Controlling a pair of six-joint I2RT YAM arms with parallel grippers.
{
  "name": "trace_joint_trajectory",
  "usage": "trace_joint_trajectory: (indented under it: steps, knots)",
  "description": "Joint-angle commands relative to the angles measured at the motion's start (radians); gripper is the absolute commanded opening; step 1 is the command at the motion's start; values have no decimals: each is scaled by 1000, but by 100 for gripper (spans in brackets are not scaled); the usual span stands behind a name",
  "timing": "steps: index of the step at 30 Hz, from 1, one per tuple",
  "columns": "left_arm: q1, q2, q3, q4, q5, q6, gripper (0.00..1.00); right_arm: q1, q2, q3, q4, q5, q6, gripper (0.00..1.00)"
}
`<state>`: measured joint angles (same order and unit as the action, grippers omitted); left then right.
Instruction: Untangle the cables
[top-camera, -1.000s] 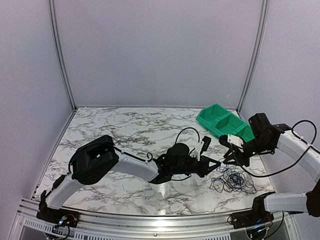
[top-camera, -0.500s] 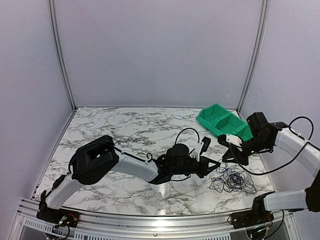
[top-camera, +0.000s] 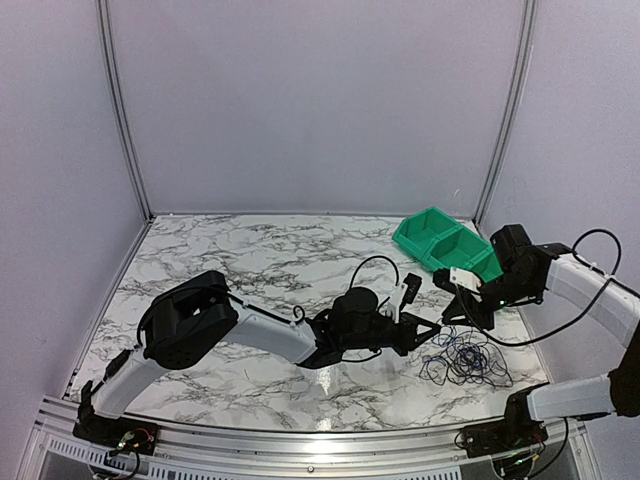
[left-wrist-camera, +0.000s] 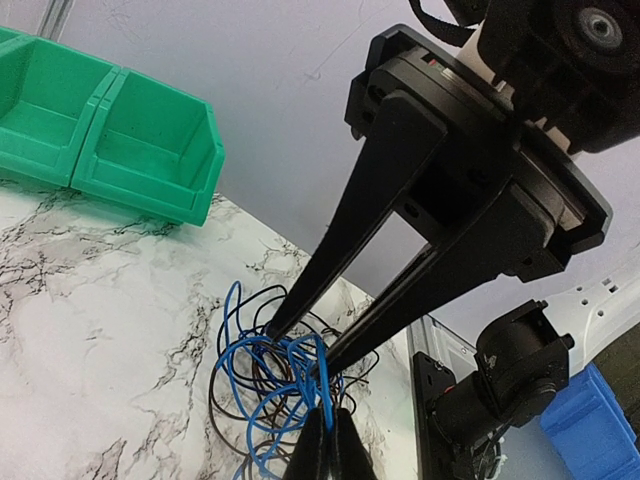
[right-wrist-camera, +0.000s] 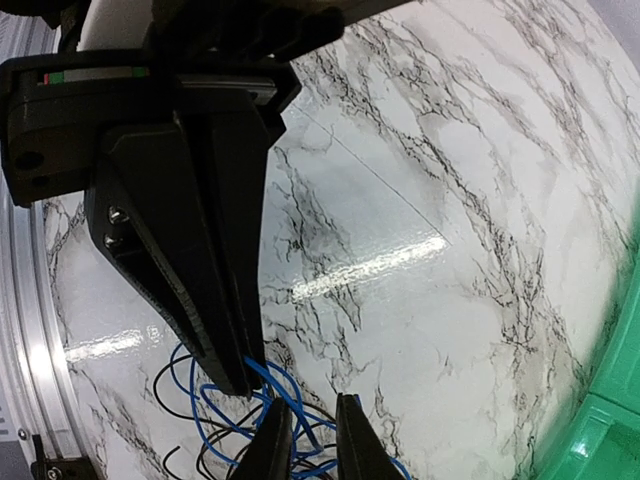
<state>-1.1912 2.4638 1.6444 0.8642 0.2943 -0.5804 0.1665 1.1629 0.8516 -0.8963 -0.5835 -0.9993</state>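
Observation:
The cables (top-camera: 465, 358) lie as a loose black and blue tangle on the marble table (top-camera: 250, 270), at the front right. My left gripper (top-camera: 432, 329) reaches in from the left. In the left wrist view it (left-wrist-camera: 327, 418) is shut on a strand of the blue coil (left-wrist-camera: 300, 372), lifted a little off the table. My right gripper (top-camera: 460, 312) points down at the same spot. Its long black fingers (left-wrist-camera: 400, 290) are spread, their tips in the blue loops. In the right wrist view it (right-wrist-camera: 308, 418) is open, with blue wire (right-wrist-camera: 278, 388) between the tips, right beside the left gripper (right-wrist-camera: 235, 375).
A green three-compartment bin (top-camera: 447, 243) stands at the back right, close behind the right arm; it also shows in the left wrist view (left-wrist-camera: 110, 140). The table's right and front edges run just past the tangle. Side walls enclose the table.
My right gripper has shifted slightly to the left over the tangle. The left arm has not visibly moved and still grips the blue strand.

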Motion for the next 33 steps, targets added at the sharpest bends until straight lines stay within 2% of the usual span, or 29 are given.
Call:
trace_joint_trajectory:
  steps: [1,3,8,11,12,13,18,26,29,33]
  knots:
    - [-2,-9,-4,44,-8,-1,0,7,15,-5,40,-18,3,17]
    - [-2,-9,-7,45,-10,-2,0,7,22,-8,53,-17,9,16]
    - [-2,-3,-8,51,-24,-9,0,6,28,-3,63,-23,20,0]
    - [-1,0,-14,52,-105,-37,2,7,8,17,27,-45,24,0]
    - [0,5,-13,52,-140,-50,9,6,-6,26,15,-58,27,0]
    - [3,13,-6,52,-170,-65,11,7,-22,36,2,-70,31,0]
    - [26,98,83,54,-254,-185,13,7,-75,136,-107,-171,46,0]
    - [26,279,326,69,-156,-253,7,7,-82,276,-182,-295,88,0]
    - [18,291,322,69,-156,-252,4,7,-86,315,-171,-318,116,0]
    - [18,267,243,80,-147,-252,3,7,-93,362,-136,-321,161,0]
